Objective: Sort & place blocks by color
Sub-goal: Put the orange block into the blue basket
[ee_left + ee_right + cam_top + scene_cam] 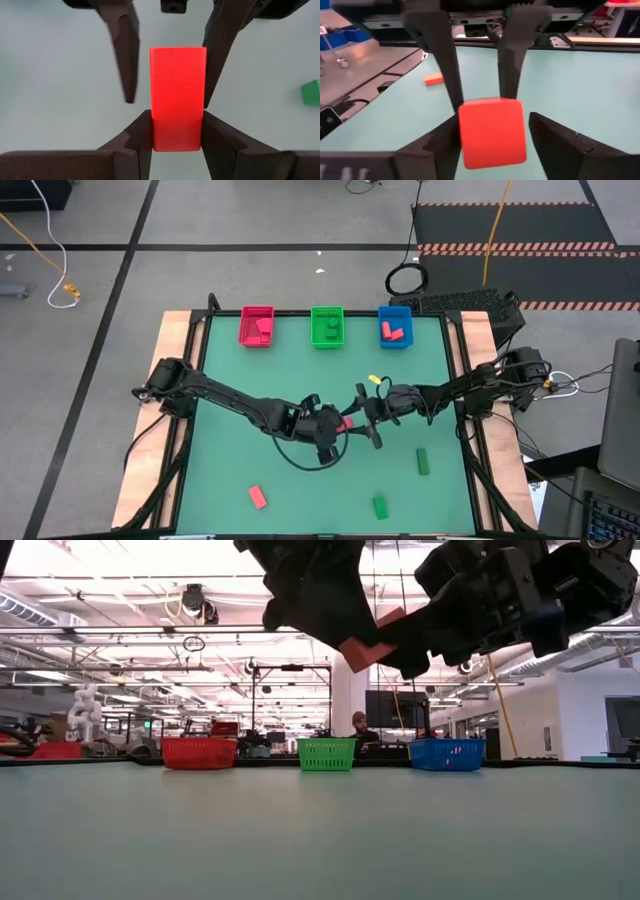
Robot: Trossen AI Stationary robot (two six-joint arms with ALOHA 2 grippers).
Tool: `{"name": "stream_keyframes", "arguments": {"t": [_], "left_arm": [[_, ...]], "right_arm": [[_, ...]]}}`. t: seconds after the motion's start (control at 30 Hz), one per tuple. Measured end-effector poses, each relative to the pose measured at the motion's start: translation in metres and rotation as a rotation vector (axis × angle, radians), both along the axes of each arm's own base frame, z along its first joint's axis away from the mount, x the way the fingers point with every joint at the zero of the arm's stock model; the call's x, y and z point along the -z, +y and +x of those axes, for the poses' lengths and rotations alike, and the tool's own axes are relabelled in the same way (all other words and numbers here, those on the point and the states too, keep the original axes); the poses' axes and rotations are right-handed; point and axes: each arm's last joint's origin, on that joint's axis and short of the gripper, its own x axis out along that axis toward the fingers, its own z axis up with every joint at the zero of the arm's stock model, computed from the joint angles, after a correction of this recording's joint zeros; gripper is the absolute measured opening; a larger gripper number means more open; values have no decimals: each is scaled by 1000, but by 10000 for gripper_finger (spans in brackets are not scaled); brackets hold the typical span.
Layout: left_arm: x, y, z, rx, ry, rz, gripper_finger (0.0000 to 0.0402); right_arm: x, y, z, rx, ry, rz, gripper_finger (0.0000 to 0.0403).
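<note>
Near bench (230, 370) centre, the left end effector (335, 423) is clamped on a red block (345, 423) held in the air. At its 3 o'clock, the right end effector (368, 420) straddles the same block, fingers apart. Risk: if the left releases before the right closes, the block drops; misaligned fingers could knock it askew.

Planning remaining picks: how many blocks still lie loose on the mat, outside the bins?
3: a red block near-left, a green block near-centre, a green bar on the right. A held red block is mid-air in the left claw; the arms may hide more.
</note>
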Motion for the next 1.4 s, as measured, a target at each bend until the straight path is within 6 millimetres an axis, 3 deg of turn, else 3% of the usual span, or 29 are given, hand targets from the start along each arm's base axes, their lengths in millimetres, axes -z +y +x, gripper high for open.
{"name": "stream_keyframes", "arguments": {"t": [0.17, 0.37, 0.57, 0.7, 0.93, 1.17, 1.4], "left_arm": [[1, 0, -1, 22, 19, -8, 145], [6, 1, -7, 26, 104, 5, 206], [5, 10, -28, -52, 275, 13, 248], [4, 11, -31, -78, 286, 25, 254], [3, 15, -28, -74, 265, 33, 254], [0, 14, -22, -34, 212, 43, 255], [-2, 14, -18, -19, 173, 50, 255]], "right_arm": [[0, 0, 0, -17, -12, -43, 119], [0, -1, 0, 1, -17, -69, 121], [7, -17, 0, 192, 51, -158, 121], [12, -45, -2, 416, 121, -257, 121], [14, -120, -17, 709, 187, -251, 121], [12, -187, -58, 949, 277, -194, 121], [0, -222, -96, 1105, 285, -154, 121]]}}
